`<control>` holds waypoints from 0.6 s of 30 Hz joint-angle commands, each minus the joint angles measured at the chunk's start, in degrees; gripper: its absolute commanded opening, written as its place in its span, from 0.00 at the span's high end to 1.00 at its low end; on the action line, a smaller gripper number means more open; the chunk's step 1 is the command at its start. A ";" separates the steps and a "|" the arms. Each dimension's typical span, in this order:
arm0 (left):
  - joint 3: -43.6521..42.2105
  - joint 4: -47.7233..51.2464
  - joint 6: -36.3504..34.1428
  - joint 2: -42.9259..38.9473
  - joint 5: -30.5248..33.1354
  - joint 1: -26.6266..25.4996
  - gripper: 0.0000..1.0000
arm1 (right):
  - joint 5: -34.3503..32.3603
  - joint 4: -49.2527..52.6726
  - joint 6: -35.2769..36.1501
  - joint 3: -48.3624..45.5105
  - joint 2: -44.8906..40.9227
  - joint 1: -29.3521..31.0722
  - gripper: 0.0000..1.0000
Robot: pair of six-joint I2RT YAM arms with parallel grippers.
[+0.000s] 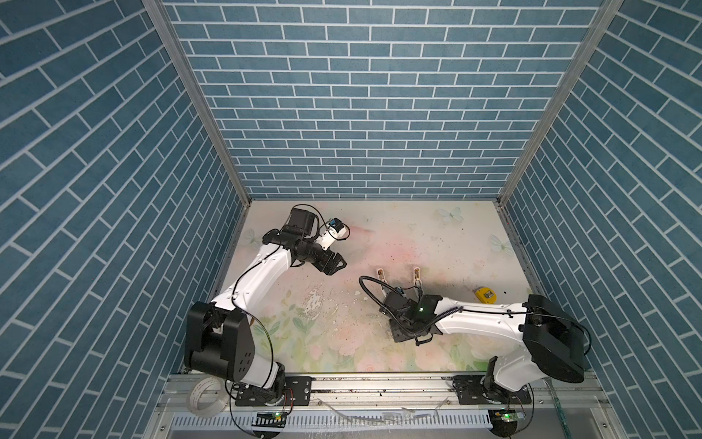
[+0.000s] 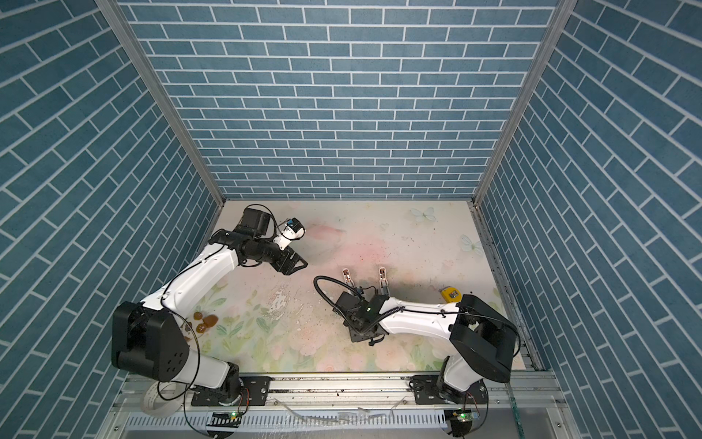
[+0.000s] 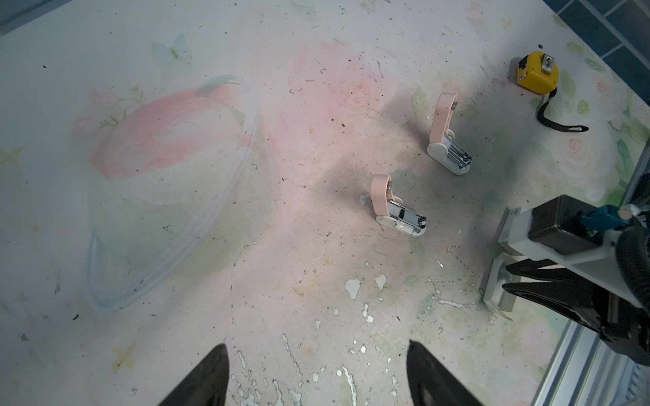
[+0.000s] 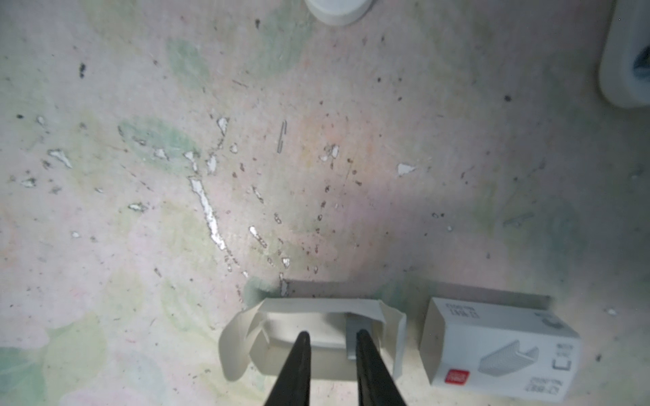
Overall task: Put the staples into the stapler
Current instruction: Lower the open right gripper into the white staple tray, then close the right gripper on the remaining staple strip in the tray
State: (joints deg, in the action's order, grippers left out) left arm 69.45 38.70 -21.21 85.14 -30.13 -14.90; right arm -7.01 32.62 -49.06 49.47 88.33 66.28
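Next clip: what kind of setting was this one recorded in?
Most likely a purpose-built robot test booth, not a real office. Blue brick-print walls close in three sides, a worn flower-print table serves as the work surface, and two robot arms are bolted to a metal rail along the front edge.

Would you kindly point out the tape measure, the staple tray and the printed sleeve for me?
tape measure [image 3: 534, 77], left wrist view, yellow case.
tray [image 4: 316, 305], right wrist view, far rim.
sleeve [image 4: 503, 351], right wrist view, printed top face.
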 commanded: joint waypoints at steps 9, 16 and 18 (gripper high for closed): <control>-0.90 -0.40 -0.08 -0.75 -0.98 0.39 0.19 | -4.64 6.08 0.28 3.42 2.59 1.29 0.75; -0.97 -0.51 -0.06 -0.79 -1.16 0.39 0.19 | -5.19 7.11 0.10 3.96 3.70 1.54 0.75; -0.98 -0.42 -0.06 -0.70 -1.16 0.39 0.19 | -5.30 7.11 0.08 4.05 4.01 1.59 0.75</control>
State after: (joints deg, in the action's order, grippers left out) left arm 69.43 38.68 -21.21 85.14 -30.35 -14.90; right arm -10.33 37.23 -49.04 52.03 91.37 67.35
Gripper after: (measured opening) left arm 0.807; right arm 0.253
